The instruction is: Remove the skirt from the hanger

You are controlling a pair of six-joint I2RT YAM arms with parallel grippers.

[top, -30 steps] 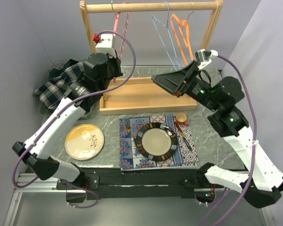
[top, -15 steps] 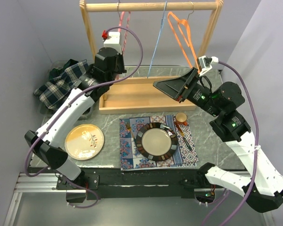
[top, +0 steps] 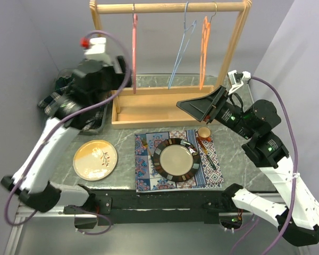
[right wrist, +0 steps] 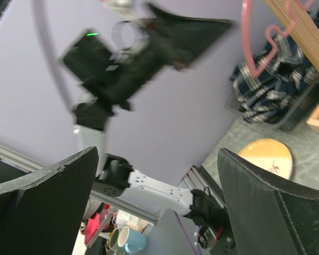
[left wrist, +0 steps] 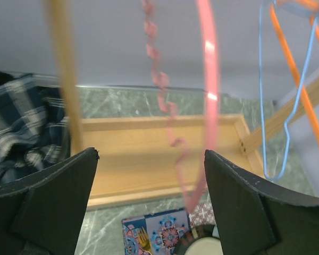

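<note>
Skirt (left wrist: 18, 127): plaid, heaped at far left of table (top: 125, 139), off any hanger; likely set aside as finished.
Pink hanger (top: 134, 48): bare, on rail (top: 165, 7).
Left gripper (left wrist: 149, 164): wide, empty, facing pink hanger; nothing left to hold.
Right gripper (right wrist: 157, 159): wide, empty, raised by right end of tray (top: 149, 106); seemingly idle.

The navy plaid skirt (top: 50, 108) lies crumpled at far left (pink hanger (top: 134, 50) hangs from the rail (top: 170, 7)).
</note>
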